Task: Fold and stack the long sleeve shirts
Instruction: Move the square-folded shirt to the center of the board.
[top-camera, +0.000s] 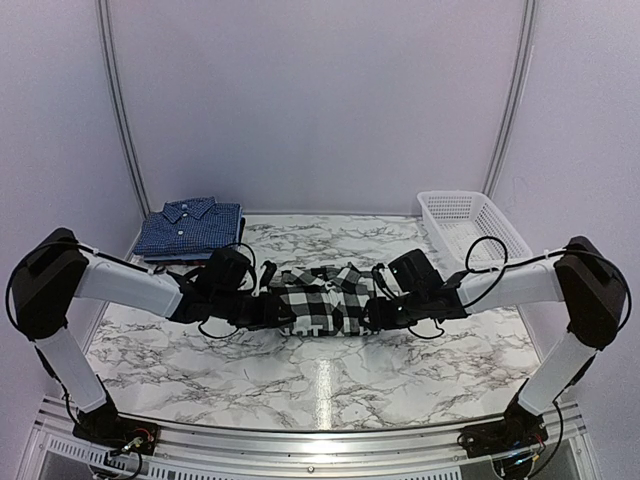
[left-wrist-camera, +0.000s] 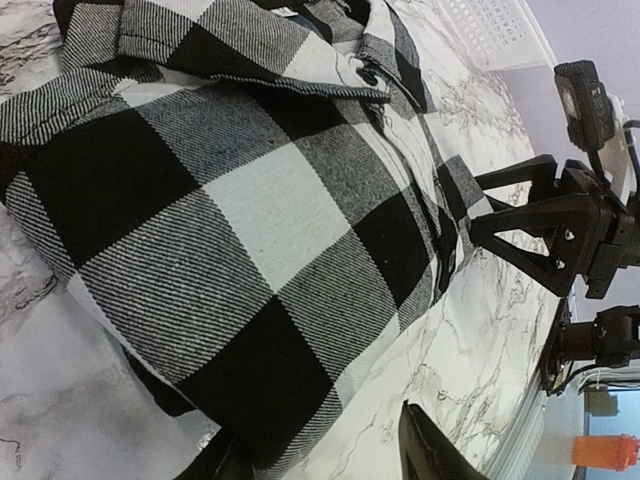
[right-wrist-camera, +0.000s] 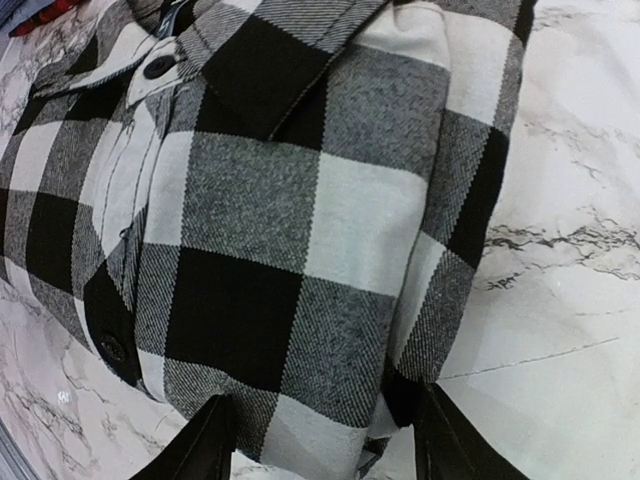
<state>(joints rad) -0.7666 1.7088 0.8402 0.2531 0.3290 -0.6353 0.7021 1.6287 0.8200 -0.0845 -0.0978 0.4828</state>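
While the left gripper (left-wrist-camera: 318, 445) stands low on the tabletop (top-camera: 300, 380) with its fingers spread, the near corner of the black-and-white checked shirt (top-camera: 325, 298) lies between them, and bare marble shows between the cloth and one finger, so nothing is pinched there. Opposite it, across the width of the shirt, the right gripper (right-wrist-camera: 325, 410) straddles the other side edge. The folded cloth fills nearly all the space between its two fingers, and I cannot tell whether they press on it or only flank it. Between the two grippers the shirt lies folded into a compact block, front up, with its collar and button placket on the side away from the arms. Farther off, beyond the left gripper and out to its left, a folded dark blue shirt (top-camera: 190, 228) with fine pale checks lies at the far corner. Beyond the right gripper, at the opposite far corner, stands a white mesh basket (top-camera: 470, 225).
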